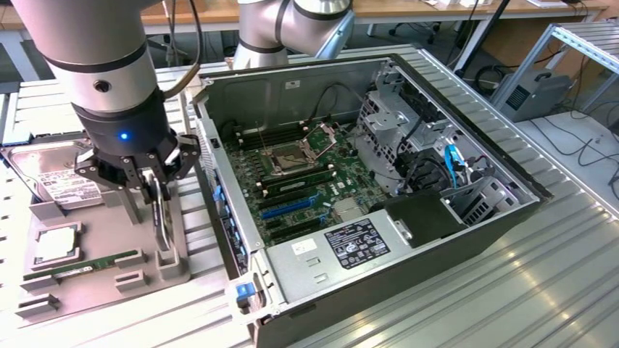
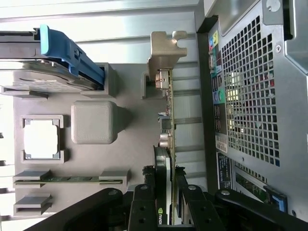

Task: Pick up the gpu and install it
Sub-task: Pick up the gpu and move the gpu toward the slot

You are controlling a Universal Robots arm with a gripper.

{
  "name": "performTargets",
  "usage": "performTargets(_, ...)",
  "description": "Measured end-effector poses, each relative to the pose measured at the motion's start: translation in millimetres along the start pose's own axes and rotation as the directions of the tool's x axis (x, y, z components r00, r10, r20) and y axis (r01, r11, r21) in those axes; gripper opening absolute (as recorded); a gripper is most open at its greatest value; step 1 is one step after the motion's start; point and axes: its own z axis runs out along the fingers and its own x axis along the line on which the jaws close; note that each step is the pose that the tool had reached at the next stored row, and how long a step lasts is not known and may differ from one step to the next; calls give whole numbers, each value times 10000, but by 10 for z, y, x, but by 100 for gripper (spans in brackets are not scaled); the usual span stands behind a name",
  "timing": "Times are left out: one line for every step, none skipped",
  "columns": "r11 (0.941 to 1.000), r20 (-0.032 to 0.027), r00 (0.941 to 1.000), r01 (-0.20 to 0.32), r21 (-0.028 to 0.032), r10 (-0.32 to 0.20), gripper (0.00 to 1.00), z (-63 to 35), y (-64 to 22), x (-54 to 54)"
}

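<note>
The gpu [image 1: 159, 217] hangs on edge just above the slotted holders of a grey fixture [image 1: 97, 290], at the exterior view's left of the open computer case [image 1: 406, 232]. In the wrist view the gpu [image 2: 168, 130] shows edge-on: green board, dark cooler, silver end bracket [image 2: 166, 48] at the far end. My gripper [image 1: 155, 190] comes down from above and is shut on the card's upper edge. One black finger lies on each face of the card, at my gripper [image 2: 166, 192].
The fixture [image 2: 130, 125] carries a hard drive [image 1: 48, 177] with a blue handle [image 2: 72, 53], a square processor [image 1: 56, 245] and a memory stick [image 1: 82, 267]. Inside the case lies the motherboard [image 1: 300, 181] with blue slots [image 1: 285, 208]. The case's perforated rear wall [image 2: 250, 96] is close beside the card.
</note>
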Motion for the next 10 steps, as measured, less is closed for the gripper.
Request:
performTargets(10000, 0, 10000, 0, 0, 0, 27, -8, 0, 0)
performTargets(10000, 1, 10000, 0, -1, 0, 27, -17, 1, 0)
performTargets(10000, -1, 10000, 0, 1, 0, 27, -26, 1, -1)
performTargets(10000, 0, 10000, 0, 0, 0, 27, -33, 2, -1)
performTargets(10000, -1, 10000, 0, 1, 0, 27, -40, 2, -1)
performTargets(10000, 0, 10000, 0, 0, 0, 27, -47, 2, -1)
performTargets(10000, 0, 10000, 0, -1, 0, 27, -54, 3, -1)
performTargets(10000, 0, 10000, 0, 0, 0, 27, -62, 3, -2)
performTargets(10000, 1, 10000, 0, 1, 0, 27, -69, 3, -2)
performTargets(10000, 1, 10000, 1, 4, -1, 27, -76, 3, -2)
